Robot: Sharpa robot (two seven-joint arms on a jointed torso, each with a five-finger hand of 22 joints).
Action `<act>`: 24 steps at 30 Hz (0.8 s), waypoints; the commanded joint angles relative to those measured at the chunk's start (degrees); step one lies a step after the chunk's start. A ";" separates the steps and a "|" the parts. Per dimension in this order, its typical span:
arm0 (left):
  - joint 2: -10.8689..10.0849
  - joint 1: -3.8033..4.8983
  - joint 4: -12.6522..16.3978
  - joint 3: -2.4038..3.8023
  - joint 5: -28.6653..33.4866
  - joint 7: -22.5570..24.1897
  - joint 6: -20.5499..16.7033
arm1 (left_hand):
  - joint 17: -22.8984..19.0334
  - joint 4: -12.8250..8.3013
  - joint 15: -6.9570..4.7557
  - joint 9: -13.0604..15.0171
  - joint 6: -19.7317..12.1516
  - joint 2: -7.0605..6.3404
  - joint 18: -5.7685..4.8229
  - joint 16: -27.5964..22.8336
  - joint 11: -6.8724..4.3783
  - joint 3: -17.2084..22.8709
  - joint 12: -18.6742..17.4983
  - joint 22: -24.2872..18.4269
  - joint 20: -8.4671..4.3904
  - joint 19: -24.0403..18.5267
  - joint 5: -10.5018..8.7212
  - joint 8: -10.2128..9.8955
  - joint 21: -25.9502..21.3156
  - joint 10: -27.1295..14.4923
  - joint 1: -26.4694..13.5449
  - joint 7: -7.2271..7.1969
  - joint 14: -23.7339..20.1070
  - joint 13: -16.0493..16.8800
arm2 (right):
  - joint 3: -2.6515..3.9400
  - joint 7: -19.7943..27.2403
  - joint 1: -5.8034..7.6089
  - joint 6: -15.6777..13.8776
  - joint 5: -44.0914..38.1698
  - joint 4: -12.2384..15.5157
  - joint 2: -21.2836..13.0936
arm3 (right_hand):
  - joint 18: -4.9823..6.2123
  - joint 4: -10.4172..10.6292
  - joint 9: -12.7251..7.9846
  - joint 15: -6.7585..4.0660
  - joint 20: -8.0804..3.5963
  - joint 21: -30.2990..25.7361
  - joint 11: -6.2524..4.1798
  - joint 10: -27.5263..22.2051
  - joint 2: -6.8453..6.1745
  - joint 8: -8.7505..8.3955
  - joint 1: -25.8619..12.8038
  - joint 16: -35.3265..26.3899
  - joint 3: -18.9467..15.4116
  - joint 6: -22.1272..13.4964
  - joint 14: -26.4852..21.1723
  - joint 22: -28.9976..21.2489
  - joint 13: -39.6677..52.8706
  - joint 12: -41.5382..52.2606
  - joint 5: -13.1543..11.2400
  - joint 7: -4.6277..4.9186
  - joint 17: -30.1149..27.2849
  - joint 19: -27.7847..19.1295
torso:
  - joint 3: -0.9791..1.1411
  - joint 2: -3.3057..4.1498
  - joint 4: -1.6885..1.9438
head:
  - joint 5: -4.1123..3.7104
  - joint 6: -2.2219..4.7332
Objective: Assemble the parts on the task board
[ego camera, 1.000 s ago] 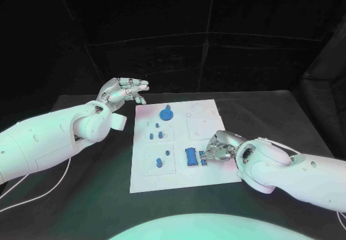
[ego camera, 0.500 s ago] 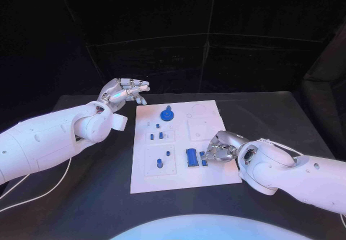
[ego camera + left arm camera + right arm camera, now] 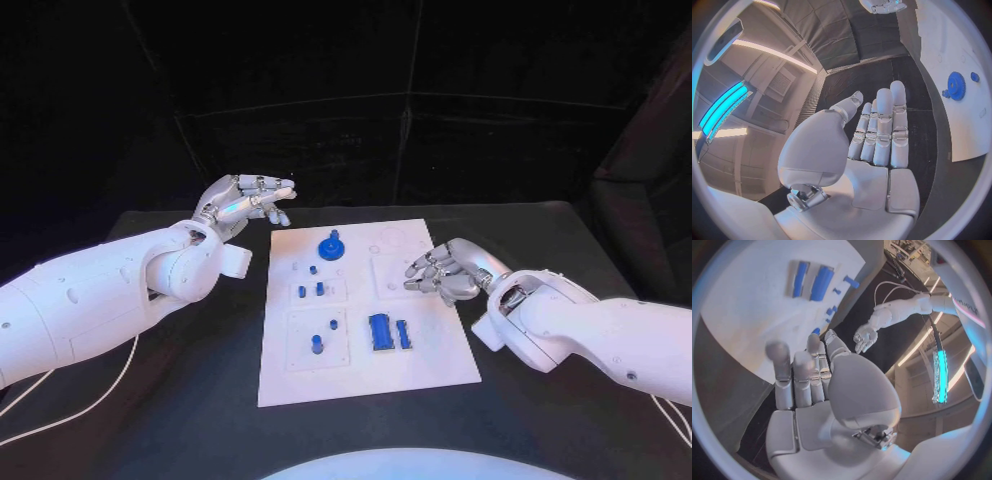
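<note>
The white task board [image 3: 433, 355] lies in the middle of the table. On it are a blue gear [image 3: 330, 247], several small blue pegs [image 3: 319, 289], and a blue block [image 3: 381, 331] with a thin blue piece [image 3: 402, 333] right beside it. My right hand [image 3: 444, 270] hovers over the board's right side, beyond the block, fingers apart and holding nothing. The right wrist view has that hand [image 3: 811, 375] stretched out above the board [image 3: 748, 315], with the block [image 3: 822, 282] ahead. My left hand [image 3: 248, 198] hangs off the board's far left corner, open and empty; its wrist view shows flat fingers [image 3: 882, 130] and the gear [image 3: 956, 85].
Black table [image 3: 173, 390] surrounds the board on all sides, with room at left, right and front. A white cable [image 3: 87, 385] trails over the table at the left. Dark curtains close off the back.
My right hand has let go of the thin blue piece beside the block, lifted and drawn back toward the board's middle right. The camera view shifted slightly. The left hand has hardly moved.
</note>
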 commanded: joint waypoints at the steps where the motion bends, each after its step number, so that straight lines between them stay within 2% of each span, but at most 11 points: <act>1: 0.33 -0.04 -0.97 0.06 1.65 0.94 -1.13 | -1.09 0.07 0.01 0.05 -0.03 0.40 0.31 -2.11 0.30 -0.48 -0.13 -0.81 -0.07 -1.49 0.11 0.54 -1.37 -0.01 0.62 -0.42 -1.89 0.02 | 0.07 15.62 1.49 -0.42 23.34 -4.89 1.47 | 0.89 -0.82 -1.20 1.62 1.43 -11.43 1.64 -1.83 0.43 -1.61 1.23 -13.68 0.82 -0.15 -5.97 -9.27 -8.12 -7.67 -0.47 1.57 -10.09 -6.08 | -0.32 -1.68 -0.18 | -0.32 1.26; 2: 0.45 -0.14 -1.42 0.06 1.95 1.07 -1.46 | -2.01 0.12 0.12 0.04 -0.02 0.48 0.24 -3.99 0.30 -0.46 -0.27 -1.41 0.06 -2.77 0.15 0.55 -2.42 0.00 0.63 -0.43 -3.12 -0.03 | 0.08 17.36 1.99 0.60 26.03 -6.95 2.25 | 0.88 -1.03 -1.82 2.65 2.15 -15.29 2.38 -2.60 0.20 -2.40 1.54 -18.47 1.19 -0.39 -8.04 -11.73 -11.49 -10.46 -0.59 2.21 -12.56 -7.98 | -0.39 -2.18 -0.25 | -0.34 1.46; 5: 0.91 -0.43 -2.86 0.06 3.22 1.43 -2.29 | -5.38 0.30 1.09 -0.08 -0.28 0.65 -0.06 -11.17 0.67 -0.12 -1.06 -3.75 0.79 -7.25 0.11 0.30 -6.30 0.10 0.63 -0.53 -6.93 -0.15 | 0.10 21.34 2.90 3.34 31.72 -12.67 4.71 | 0.62 -1.69 -3.26 4.81 4.23 -23.58 3.82 -3.52 0.30 -3.99 2.44 -28.79 2.72 -0.53 -12.53 -17.23 -18.45 -15.05 -0.43 2.50 -18.41 -11.58 | -0.52 -3.09 -0.42 | -0.36 2.26; 6: 1.10 -0.54 -3.38 0.06 3.72 1.59 -2.54 | -6.90 0.43 1.71 -0.14 -0.47 0.58 -0.32 -14.59 0.91 0.05 -1.60 -4.94 1.33 -9.27 0.16 0.06 -8.17 0.12 0.50 -0.37 -8.62 -0.19 | 0.10 22.46 3.12 4.07 33.17 -14.61 5.64 | 1.22 -2.17 -4.63 5.71 5.66 -28.89 4.46 -1.78 0.91 -5.15 2.55 -34.29 4.67 -0.04 -10.67 -21.32 -24.16 -16.97 -0.72 3.08 -22.61 -11.24 | -0.52 -3.45 -0.47 | -0.30 2.36; 8: 1.41 -0.75 -4.24 0.06 4.53 1.94 -2.92 | -9.03 0.71 3.09 -0.24 -0.90 0.57 -0.86 -19.43 1.36 0.32 -2.64 -6.89 2.37 -12.56 0.22 -0.43 -11.19 -0.15 0.26 -0.37 -11.11 -0.25 | 0.12 24.13 3.43 5.29 35.49 -18.08 7.46 | 0.95 -4.39 -7.01 6.23 6.21 -33.86 4.55 -0.18 0.24 -6.66 2.16 -41.55 8.69 1.33 -7.87 -25.75 -32.79 -17.23 -1.26 3.60 -28.13 -7.74 | -0.45 -3.88 -0.52 | -0.14 2.72; 9: 1.59 -0.86 -4.70 0.06 4.97 2.13 -3.14 | -9.97 0.81 3.83 -0.30 -1.27 0.52 -1.20 -21.55 1.64 0.41 -3.20 -7.96 2.93 -14.65 0.23 -0.76 -12.92 -0.41 0.16 -0.29 -12.39 -0.27 | 0.13 24.89 3.55 5.97 36.58 -19.96 8.52 | 1.06 -5.31 -7.74 6.20 6.12 -35.26 4.70 -0.10 -0.33 -6.63 1.96 -43.66 9.91 1.66 -7.55 -26.94 -35.19 -17.39 -1.13 3.36 -29.64 -7.01 | -0.43 -4.06 -0.57 | -0.09 2.82; 12: 2.50 -1.17 -6.18 0.07 6.38 2.62 -3.81 | -12.64 1.00 5.54 -0.34 -2.09 0.31 -1.67 -27.12 2.49 0.45 -4.96 -11.16 4.59 -20.01 0.22 -1.68 -17.64 -1.12 0.06 -0.03 -14.94 -0.25 | 0.14 26.54 3.75 7.87 38.70 -24.70 11.39 | 0.90 -6.06 -8.77 6.79 6.58 -37.46 5.04 -0.50 -0.83 -6.55 0.88 -46.23 11.21 1.26 -8.54 -28.52 -37.49 -17.63 -1.06 3.45 -31.40 -7.49 | -0.41 -4.64 -0.52 | -0.20 3.26; 13: 3.13 -1.37 -6.99 0.07 7.10 2.89 -4.16 | -14.26 1.12 6.33 -0.31 -2.43 0.39 -1.25 -30.17 2.92 0.35 -6.29 -13.01 5.65 -21.89 0.04 -2.31 -19.84 -1.72 0.11 0.00 -15.31 -0.24 | 0.15 27.24 3.82 8.79 39.39 -26.97 12.87 | 0.89 -6.28 -9.47 7.26 7.07 -38.89 5.31 -0.89 -1.07 -6.54 -0.07 -47.65 11.78 0.90 -9.18 -29.55 -38.79 -17.63 -1.05 3.63 -32.54 -7.80 | -0.34 -4.93 -0.34 | -0.36 3.58; 15: 3.73 -1.60 -7.75 0.07 7.63 3.16 -4.46 | -14.98 1.11 6.66 -0.34 -2.73 0.25 -1.02 -31.56 3.40 0.13 -7.05 -13.81 6.26 -22.49 0.09 -2.73 -20.67 -2.23 0.11 -0.40 -15.46 -0.26 | 0.15 27.77 3.86 9.59 39.90 -29.21 14.41 | 1.05 -6.81 -10.42 7.54 7.50 -40.54 5.45 -0.94 -1.26 -6.45 -1.10 -49.00 12.66 0.83 -9.03 -30.89 -40.43 -17.55 -1.05 3.72 -33.99 -7.40 | -0.26 -5.10 -0.24 | -0.44 3.96; 19: 4.75 -1.87 -8.78 0.08 8.22 3.47 -5.03 | -16.79 1.15 6.74 -0.25 -2.30 0.54 0.44 -34.90 3.45 -0.34 -8.46 -15.94 7.75 -22.34 0.07 -3.46 -22.10 -1.78 0.40 -0.27 -13.79 -0.17 | 0.15 28.52 3.89 10.76 40.46 -32.64 17.01 | 1.09 -7.91 -11.79 7.68 7.72 -42.57 5.60 -0.92 -1.46 -6.45 -2.39 -50.45 14.00 0.97 -8.22 -32.68 -41.25 -17.55 -1.10 3.81 -36.00 -6.12 | -0.10 -5.14 -0.01 | -0.57 5.13; 24: 5.47 -2.06 -9.42 0.08 8.44 3.65 -5.30 | -17.50 1.16 6.62 -0.24 -1.87 0.73 0.59 -36.25 3.25 -0.47 -8.99 -16.76 7.81 -21.44 0.07 -3.72 -22.24 -1.23 0.57 0.08 -12.67 -0.17 | 0.15 28.89 3.88 11.91 40.54 -35.03 19.12 | 1.07 -8.29 -12.19 7.56 7.72 -43.01 5.59 -0.72 -1.23 -6.41 -2.66 -50.53 14.58 1.17 -7.63 -33.15 -41.23 -17.50 -1.11 3.89 -36.55 -5.42 | 0.18 -4.93 -0.14 | 0.07 5.58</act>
